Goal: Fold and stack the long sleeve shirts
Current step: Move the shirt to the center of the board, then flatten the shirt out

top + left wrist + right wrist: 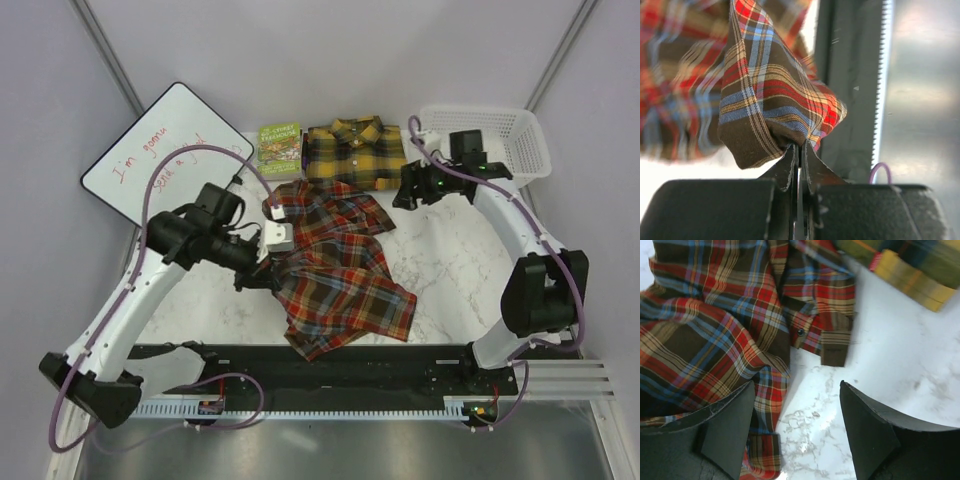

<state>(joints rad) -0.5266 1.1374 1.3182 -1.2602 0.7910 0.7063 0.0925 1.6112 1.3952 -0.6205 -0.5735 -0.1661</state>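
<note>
**Q:** Where do the two shirts lie in the overhead view?

**A:** The red-brown plaid shirt (345, 275) lies crumpled and unfolded at the centre of the marble table (455, 255). The yellow and black shirt (355, 152) lies folded at upper centre, just beside the first shirt's far edge. A small green book (280, 143) sits against its left side, and a whiteboard (165, 150) occupies the upper left.

**Q:** What is the left gripper doing?

**A:** The left gripper (799, 150) is at the left edge of the red-brown plaid shirt. Its jaws are pinched nearly together on a bunched fold of that cloth, which bulges out above the fingertips in the wrist view.

**Q:** And the right one?

**A:** The right gripper (797, 387) has its jaws wide apart with nothing between them. It is over bare marble near a buttoned cuff (832, 347). Overhead, it appears at upper right, between the yellow and black shirt and a white basket (525, 140).
</note>
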